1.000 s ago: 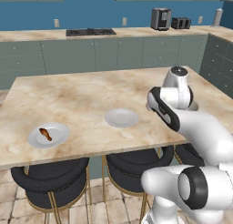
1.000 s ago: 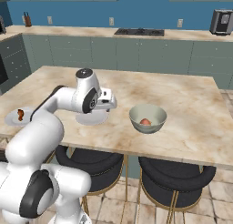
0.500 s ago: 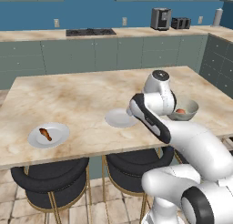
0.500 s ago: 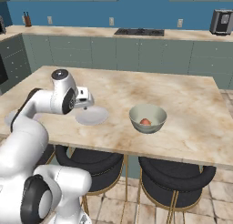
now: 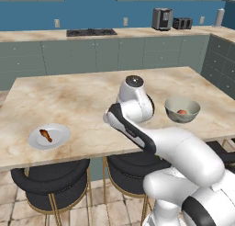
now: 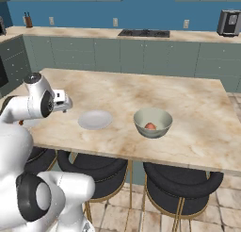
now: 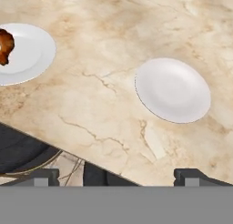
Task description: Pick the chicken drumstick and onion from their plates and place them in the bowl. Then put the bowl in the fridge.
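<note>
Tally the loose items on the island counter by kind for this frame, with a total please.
Plates: 2, one bare and one under the drumstick
Bowl: 1
Chicken drumstick: 1, on its plate
Onion: 1, inside the bowl
Total: 5

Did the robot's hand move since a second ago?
Yes. In the right base view the end effector has swung left, away from the bowl, past the empty plate toward the drumstick's side.
</note>
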